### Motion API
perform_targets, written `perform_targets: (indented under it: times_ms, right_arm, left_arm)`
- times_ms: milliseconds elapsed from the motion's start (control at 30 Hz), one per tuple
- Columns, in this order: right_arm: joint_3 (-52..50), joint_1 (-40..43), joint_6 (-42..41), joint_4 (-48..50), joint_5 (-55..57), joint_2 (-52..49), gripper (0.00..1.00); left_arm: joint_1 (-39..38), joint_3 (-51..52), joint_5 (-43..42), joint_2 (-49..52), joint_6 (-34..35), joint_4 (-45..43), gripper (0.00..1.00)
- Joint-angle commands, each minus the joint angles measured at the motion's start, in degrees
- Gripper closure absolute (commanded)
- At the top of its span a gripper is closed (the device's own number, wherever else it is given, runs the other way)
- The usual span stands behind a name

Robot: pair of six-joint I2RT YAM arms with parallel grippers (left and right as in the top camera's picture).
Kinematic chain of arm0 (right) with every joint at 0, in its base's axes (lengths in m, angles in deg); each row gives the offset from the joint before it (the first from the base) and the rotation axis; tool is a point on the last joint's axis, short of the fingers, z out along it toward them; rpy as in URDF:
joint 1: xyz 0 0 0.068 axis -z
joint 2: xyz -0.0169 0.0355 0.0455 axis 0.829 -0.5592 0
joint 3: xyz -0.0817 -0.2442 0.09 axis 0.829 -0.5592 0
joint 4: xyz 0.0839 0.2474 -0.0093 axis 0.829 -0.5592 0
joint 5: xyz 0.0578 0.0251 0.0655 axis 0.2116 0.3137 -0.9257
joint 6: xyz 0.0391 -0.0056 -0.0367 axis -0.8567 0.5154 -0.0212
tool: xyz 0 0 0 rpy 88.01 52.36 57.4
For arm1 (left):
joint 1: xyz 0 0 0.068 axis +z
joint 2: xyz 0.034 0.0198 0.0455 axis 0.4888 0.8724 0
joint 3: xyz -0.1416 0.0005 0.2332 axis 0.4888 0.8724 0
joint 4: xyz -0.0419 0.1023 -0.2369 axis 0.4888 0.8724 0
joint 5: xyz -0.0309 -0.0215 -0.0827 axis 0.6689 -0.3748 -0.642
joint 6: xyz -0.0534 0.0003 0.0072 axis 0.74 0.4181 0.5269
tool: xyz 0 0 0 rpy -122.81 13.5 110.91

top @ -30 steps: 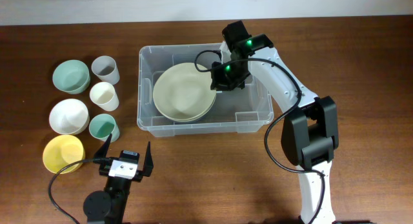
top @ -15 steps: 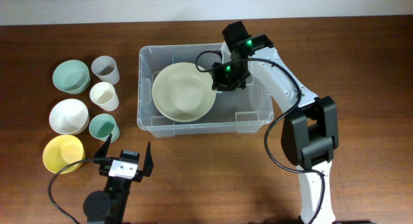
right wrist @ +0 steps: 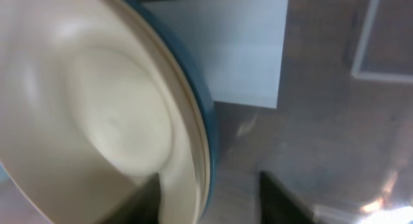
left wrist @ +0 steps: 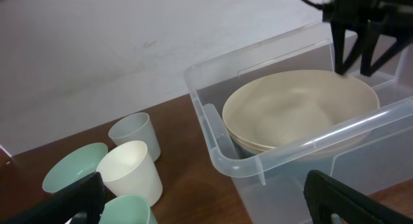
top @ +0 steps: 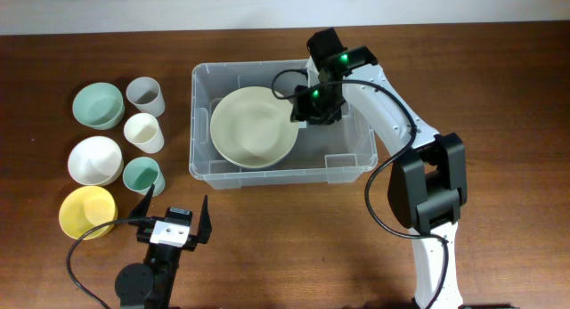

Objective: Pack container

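Note:
The clear plastic container [top: 356,162] stands mid-table, and its rim shows in the left wrist view [left wrist: 258,162]. Stacked cream plates [top: 254,128] lie inside it, also seen in the left wrist view [left wrist: 300,111]. My right gripper [top: 307,109] is down inside the container at the plates' right edge. In the right wrist view its open fingers [right wrist: 210,201] straddle the top plate's rim [right wrist: 193,146], with a blue edge below it and the white label [right wrist: 245,50] on the container's bottom. My left gripper [top: 174,222] is open and empty near the front edge [left wrist: 206,211].
Left of the container stand a green bowl [top: 98,105], grey cup [top: 145,96], cream cup [top: 144,132], white bowl [top: 95,160], teal cup [top: 142,175] and yellow bowl [top: 87,211]. The grey cup [left wrist: 135,135] and cream cup [left wrist: 132,172] show in the left wrist view.
The top plate has slid left and settled onto the plate under it. The right gripper has hardly moved. The left arm has not moved.

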Motion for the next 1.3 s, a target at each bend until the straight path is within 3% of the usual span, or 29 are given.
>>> perform_targets:
  times_ms: [0, 67, 367, 533, 733, 900, 1133, 1267]
  right_arm:
    - [6.08, -0.42, 3.69, -1.86, 3.56, 1.81, 0.28]
    - [9.70, -0.13, 4.15, -4.44, 6.93, 2.84, 0.18]
    - [33.92, 6.73, 4.74, -21.42, 15.41, 5.79, 0.01]
    - [45.37, 15.37, 4.59, -34.23, 21.90, 6.93, 0.01]
    - [46.53, 26.49, 7.08, -35.58, 13.27, 10.47, 0.01]
    - [38.77, 32.28, 10.69, -35.58, 13.00, 16.35, 0.01]
    - [7.34, 39.21, 12.57, -35.54, 20.46, 30.49, 0.01]
    - [-5.64, 44.39, 12.48, -32.39, 19.56, 33.53, 0.01]
  left_arm:
    - [0.31, 0.24, -0.42, -0.28, -0.26, 0.09, 0.00]
    - [0.31, 0.24, -0.44, -0.28, -0.26, 0.09, 0.00]
    - [0.31, 0.24, -0.44, -0.28, -0.26, 0.09, 0.00]
    - [0.31, 0.24, -0.44, -0.28, -0.26, 0.09, 0.00]
    - [0.31, 0.24, -0.44, -0.28, -0.26, 0.09, 0.00]
    - [0.31, 0.24, -0.44, -0.28, -0.26, 0.09, 0.00]
    - [0.31, 0.24, -0.44, -0.28, -0.26, 0.09, 0.00]
    - [0.31, 0.24, -0.44, -0.28, -0.26, 0.09, 0.00]
